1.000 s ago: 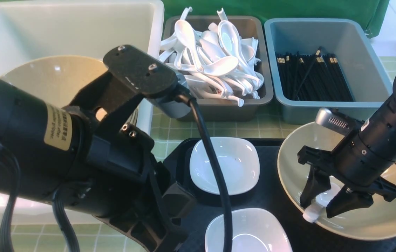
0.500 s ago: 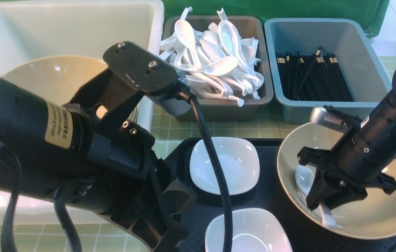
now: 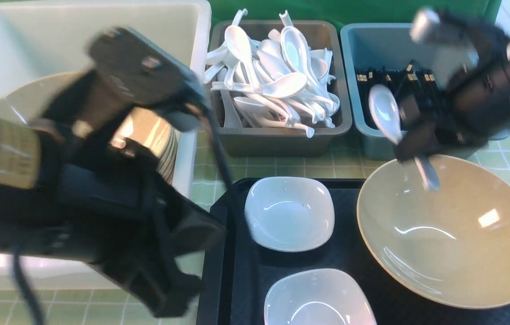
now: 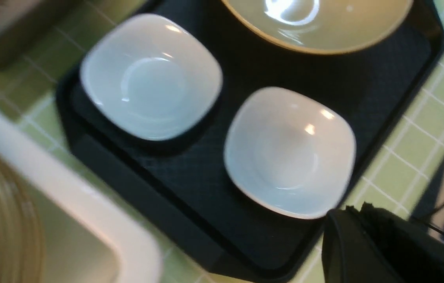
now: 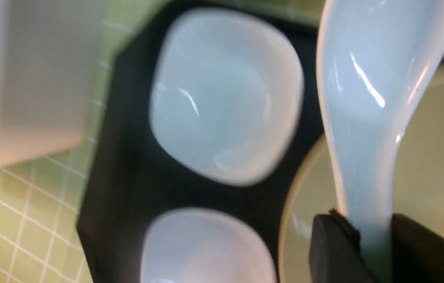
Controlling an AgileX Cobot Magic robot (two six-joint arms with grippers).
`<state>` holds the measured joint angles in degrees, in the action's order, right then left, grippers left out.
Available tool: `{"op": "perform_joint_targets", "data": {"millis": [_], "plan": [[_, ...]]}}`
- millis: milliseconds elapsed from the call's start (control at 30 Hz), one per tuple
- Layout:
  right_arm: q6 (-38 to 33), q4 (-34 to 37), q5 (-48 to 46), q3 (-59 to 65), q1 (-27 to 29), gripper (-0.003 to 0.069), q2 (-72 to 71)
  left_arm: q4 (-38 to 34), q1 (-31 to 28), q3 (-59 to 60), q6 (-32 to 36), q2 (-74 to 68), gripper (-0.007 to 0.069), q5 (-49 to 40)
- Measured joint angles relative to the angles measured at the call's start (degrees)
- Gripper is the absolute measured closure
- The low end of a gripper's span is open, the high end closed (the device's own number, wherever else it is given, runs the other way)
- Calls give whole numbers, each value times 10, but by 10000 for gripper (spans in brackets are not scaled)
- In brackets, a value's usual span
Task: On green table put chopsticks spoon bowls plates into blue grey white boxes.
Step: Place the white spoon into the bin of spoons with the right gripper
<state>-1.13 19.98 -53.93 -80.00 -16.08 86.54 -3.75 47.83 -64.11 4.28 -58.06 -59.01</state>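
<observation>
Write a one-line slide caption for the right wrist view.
Right gripper grips a spoon by its handle over the tan bowl and black tray.

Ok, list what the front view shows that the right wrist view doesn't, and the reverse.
Front only: the spoon pile in the grey box, chopsticks in the blue box, the left arm. Right wrist only: the right gripper pinching the handle of the spoon, close up. Both: that spoon, the tan bowl, two white dishes, the black tray.

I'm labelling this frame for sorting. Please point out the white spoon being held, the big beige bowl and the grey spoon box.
White ceramic spoon (image 3: 383, 110): front view, on its scoop.
Big round beige bowl (image 3: 444, 234): front view, bare inner floor.
Grey plastic spoon box (image 3: 277, 142): front view, near wall.
</observation>
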Motion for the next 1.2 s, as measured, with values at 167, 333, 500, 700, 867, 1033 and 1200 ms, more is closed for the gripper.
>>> {"op": "perform_joint_targets", "data": {"millis": [167, 333, 500, 700, 867, 1033, 1200], "plan": [[-36, 3, 21, -112, -29, 499, 73, 68, 0, 0, -71, 16, 626, 1], [-90, 29, 50, -262, -39, 499, 225, 99, 0, 0, -125, 16, 626, 11], [-100, 46, 54, -400, -40, 499, 361, 100, 0, 0, -129, 16, 626, 19], [-73, 43, 57, -545, -40, 498, 467, 100, 0, 0, -133, 16, 626, 21], [-59, 26, 65, -573, -40, 421, 483, 100, 0, 0, -144, 16, 626, 21], [-57, 17, 47, -587, -40, 275, 474, 100, 0, 0, -145, 16, 626, 23], [-53, 0, -3, -593, -40, 213, 432, 118, 0, 0, -146, 16, 625, 32]]}}
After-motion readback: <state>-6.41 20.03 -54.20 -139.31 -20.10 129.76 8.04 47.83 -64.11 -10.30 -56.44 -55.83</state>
